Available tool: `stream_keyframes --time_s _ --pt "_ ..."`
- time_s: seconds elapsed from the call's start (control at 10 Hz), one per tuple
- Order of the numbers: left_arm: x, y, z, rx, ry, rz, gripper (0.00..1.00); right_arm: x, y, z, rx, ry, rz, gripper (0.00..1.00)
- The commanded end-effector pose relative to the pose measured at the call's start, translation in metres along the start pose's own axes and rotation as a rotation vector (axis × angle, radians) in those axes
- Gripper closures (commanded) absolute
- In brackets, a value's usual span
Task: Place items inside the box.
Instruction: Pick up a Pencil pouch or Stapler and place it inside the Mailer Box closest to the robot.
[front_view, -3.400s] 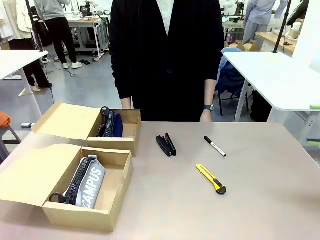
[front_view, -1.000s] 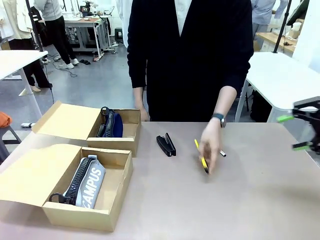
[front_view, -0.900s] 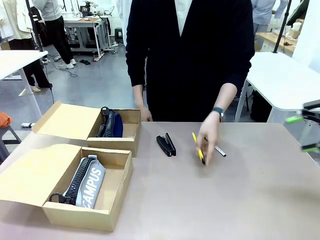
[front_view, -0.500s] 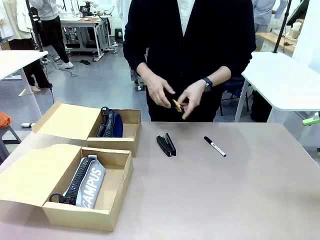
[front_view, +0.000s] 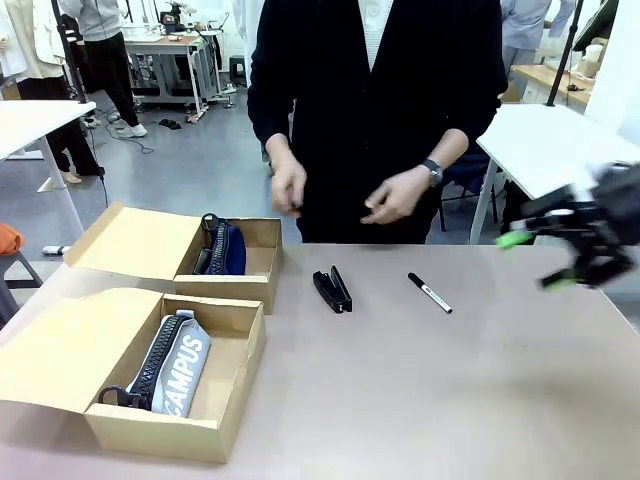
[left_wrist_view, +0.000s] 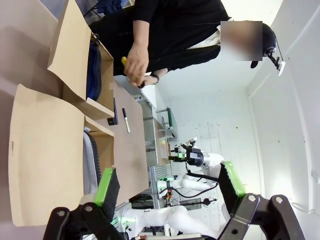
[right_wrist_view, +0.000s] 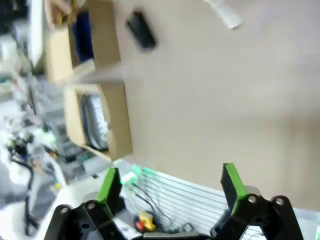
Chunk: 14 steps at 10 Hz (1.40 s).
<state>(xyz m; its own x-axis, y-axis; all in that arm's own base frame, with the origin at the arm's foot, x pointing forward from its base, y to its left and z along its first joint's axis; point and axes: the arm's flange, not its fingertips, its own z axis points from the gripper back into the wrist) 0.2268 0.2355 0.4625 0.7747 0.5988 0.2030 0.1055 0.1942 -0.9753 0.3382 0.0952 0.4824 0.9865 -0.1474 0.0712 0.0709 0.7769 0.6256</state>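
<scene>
Front view: right gripper (front_view: 535, 260) wide open, empty, well right of black stapler (front_view: 333, 289); slim black-and-white marker pen (front_view: 430, 293) between them; left gripper (left_wrist_view: 169, 182) likewise open, empty. Risk: hasty descent rolls pen away.

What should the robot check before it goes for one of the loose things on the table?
1. Right claw open and empty: ok.
2. Left claw open and empty: ok.
3. Stapler and marker pen lying free on the table, apart from each other: ok.
4. Person's hands away from those two: ok, both are raised over the far edge.
5. Utility knife free to pick up: not ok, the person holds it.
6. Room in the near box beside the grey case: ok.
</scene>
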Motion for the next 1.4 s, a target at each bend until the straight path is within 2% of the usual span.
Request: stream_keyframes --time_s 0.0,0.1,0.2,0.4,0.5,0.6,0.7,0.8,0.9,1.0,1.2,1.3 --pt "-0.001 -0.002 0.001 -0.016 -0.004 -0.016 0.00 0.035 0.044 -0.063 -0.099 0.088 0.149 0.00" --pt "-0.001 -0.002 0.001 -0.016 -0.004 -0.016 0.00 0.037 0.056 -0.080 -0.132 0.051 0.166 0.00" --pt "-0.001 -0.002 0.001 -0.016 -0.004 -0.016 0.00 -0.002 0.043 -0.043 -0.045 0.070 0.103 0.00" --pt "-0.001 -0.002 0.001 -0.016 -0.004 -0.016 0.00 -0.002 0.043 -0.043 -0.045 0.070 0.103 0.00" --pt "-0.001 -0.002 0.001 -0.016 -0.004 -0.016 0.00 0.008 0.059 -0.074 -0.064 0.094 0.144 0.00" --pt "-0.001 -0.002 0.001 -0.016 -0.004 -0.016 0.00 0.022 0.094 -0.107 -0.236 0.140 0.249 0.00" --pt "-0.001 -0.002 0.001 -0.016 -0.004 -0.016 0.00 0.047 0.124 -0.137 -0.325 0.134 0.305 0.00" --pt "-0.001 -0.002 0.001 -0.016 -0.004 -0.016 0.00 0.076 0.151 -0.162 -0.309 0.092 0.351 0.00" --pt "-0.001 -0.002 0.001 -0.016 -0.004 -0.016 0.00 0.096 0.169 -0.190 -0.363 0.080 0.366 0.00" --pt "-0.001 -0.002 0.001 -0.016 -0.004 -0.016 0.00 0.115 0.179 -0.225 -0.445 0.081 0.394 0.00" --pt "-0.001 -0.002 0.001 -0.016 -0.004 -0.016 0.00 0.129 0.174 -0.279 -0.496 0.118 0.494 0.00" --pt "-0.001 -0.002 0.001 -0.016 -0.004 -0.016 0.00 0.134 0.167 -0.295 -0.562 0.088 0.490 0.00"
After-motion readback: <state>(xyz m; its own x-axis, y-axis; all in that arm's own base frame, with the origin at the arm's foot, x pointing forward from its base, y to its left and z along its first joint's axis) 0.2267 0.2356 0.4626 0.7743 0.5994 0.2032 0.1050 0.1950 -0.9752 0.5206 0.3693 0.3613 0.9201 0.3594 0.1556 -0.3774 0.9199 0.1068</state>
